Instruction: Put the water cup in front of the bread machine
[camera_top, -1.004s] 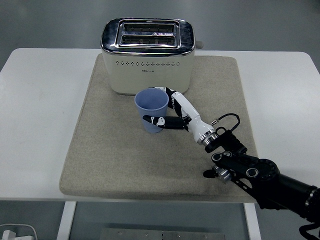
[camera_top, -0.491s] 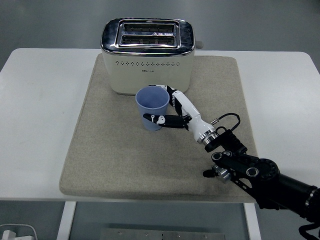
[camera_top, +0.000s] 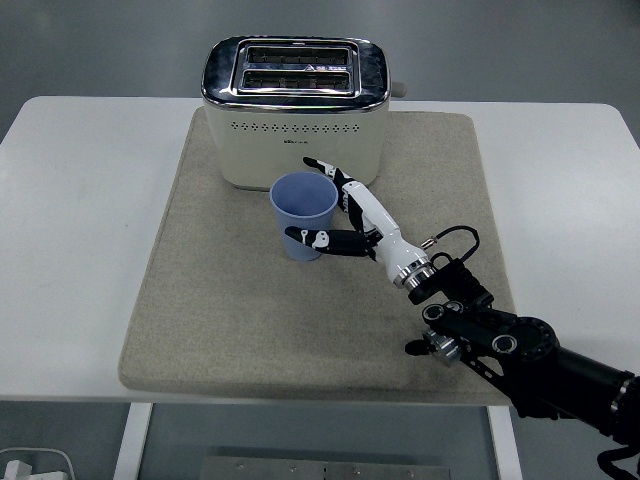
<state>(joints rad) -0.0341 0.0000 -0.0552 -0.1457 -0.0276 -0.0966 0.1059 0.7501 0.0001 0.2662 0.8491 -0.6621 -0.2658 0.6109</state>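
Where the grey mat (camera_top: 240, 300) covers the middle of the white tabletop (camera_top: 70, 200), a blue water cup (camera_top: 303, 215) stands upright just above the centre of the frame, directly in front of the cream bread machine (camera_top: 295, 110) and just short of its front face. The right hand (camera_top: 345, 215) reaches in from the lower right of the frame, its white fingers (camera_top: 310, 238) spread loosely around the cup's right side; whether they touch the cup cannot be told. The cup rests on the mat, open mouth upward.
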